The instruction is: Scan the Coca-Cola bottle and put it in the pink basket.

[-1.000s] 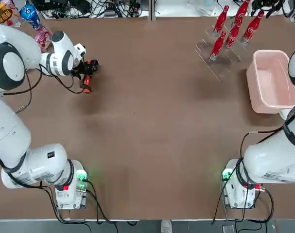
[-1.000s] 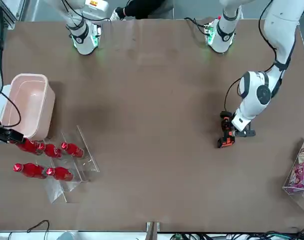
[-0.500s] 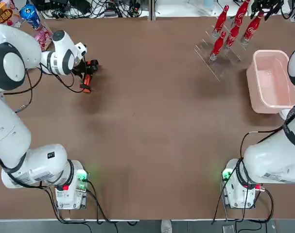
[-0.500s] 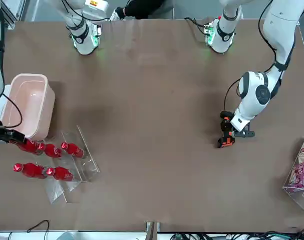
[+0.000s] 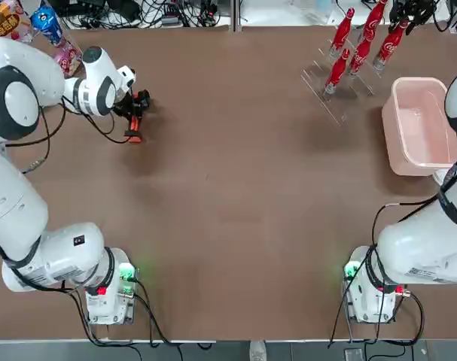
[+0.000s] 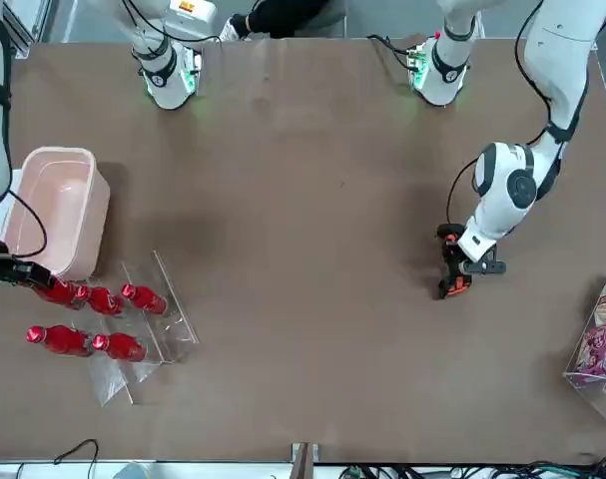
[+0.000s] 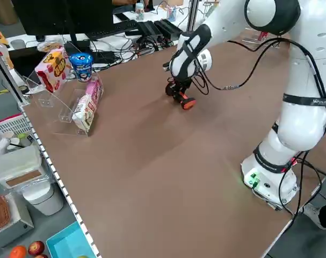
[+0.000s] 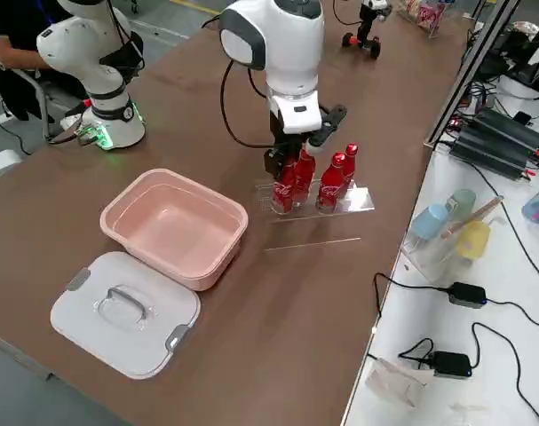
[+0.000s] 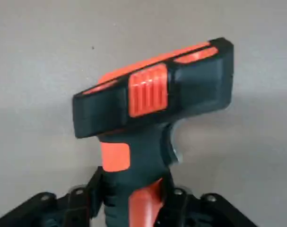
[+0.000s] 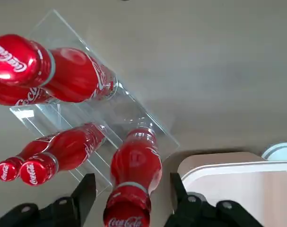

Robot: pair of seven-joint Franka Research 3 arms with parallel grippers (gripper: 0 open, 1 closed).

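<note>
With the pink basket (image 5: pixel 422 124) set between two and three o'clock from overhead, the scanner (image 9: pixel 148 90) had just been clamped near ten by the left gripper (image 9: pixel 134 175), presumably for scanning, while a "Coca-Cola" bottle (image 10: pixel 136 163), between one and two, was straddled ungripped by the open right gripper (image 10: pixel 132 177).

On the table, a white lid (image 8: pixel 118 328) lies beside the tub; at the far left corner, snack bags (image 7: pixel 86 107) and a blue can (image 7: pixel 81 65) share a clear bin (image 7: pixel 59 110)
</note>
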